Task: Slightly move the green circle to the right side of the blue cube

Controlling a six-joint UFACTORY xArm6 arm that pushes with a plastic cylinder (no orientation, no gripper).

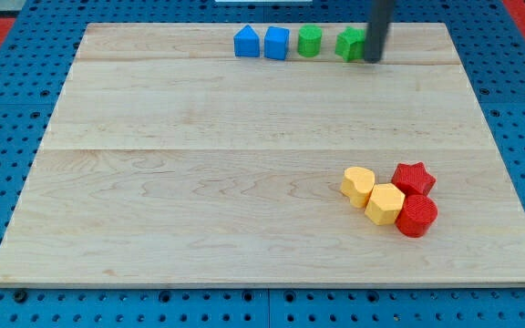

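Green circle [310, 41] just right of blue cube [277, 43] — my tip [373, 60] further right, touching other green block [350, 44].

Along the board's top edge, four blocks form a row: a blue triangle block [246, 42], the blue cube [277, 43] just beside it, the green circle [310, 41], and a second green block [350, 44]. My tip [373, 60] touches that last block's right side. A narrow gap separates cube and circle. Near the bottom-right corner, a yellow heart [358, 185], yellow hexagon [386, 203], red star [414, 178] and red cylinder [416, 217] cluster together.
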